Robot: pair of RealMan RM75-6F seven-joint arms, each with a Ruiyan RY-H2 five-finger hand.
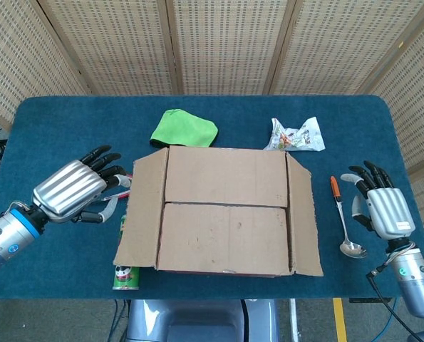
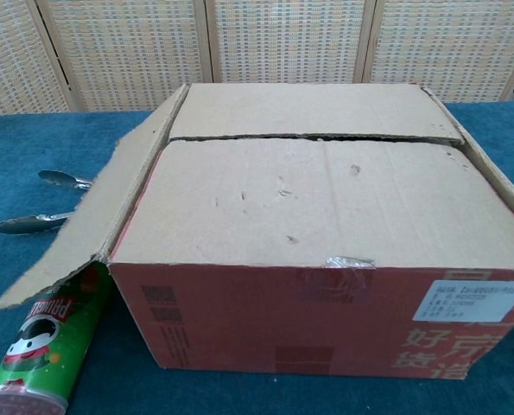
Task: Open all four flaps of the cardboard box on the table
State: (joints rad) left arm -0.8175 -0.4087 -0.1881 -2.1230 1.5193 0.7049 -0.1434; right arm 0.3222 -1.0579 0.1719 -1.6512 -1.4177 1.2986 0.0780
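- The cardboard box (image 1: 226, 214) sits in the middle of the blue worktop (image 1: 55, 121), near the front edge.
- Its left flap (image 1: 142, 206) is folded out and hangs over the left side of the box.
- Its right flap (image 1: 304, 217) is folded out too, and slopes down on the right side.
- The two big flaps, the back flap (image 1: 226, 177) and the front flap (image 1: 224, 236), lie flat and shut. They meet in a line across the top of the box.
- The left hand (image 1: 73, 191) is off to the left of the box, apart from the left flap. Its fingers are spread and it holds nothing.
- The right hand (image 1: 381, 208) is near the right edge of the worktop. Its fingers are apart and it holds nothing.
- A green chips can (image 2: 45, 350) lies at the front left corner of the box, partly under the left flap.
- Metal tongs (image 2: 41, 201) lie on the worktop left of the box.
- A spoon (image 1: 343, 221) with an orange handle lies between the box and the right hand.
- A green cloth (image 1: 184, 128) lies just behind the box, near its back left corner.
- A crinkly snack bag (image 1: 294, 135) lies behind the back right corner of the box.
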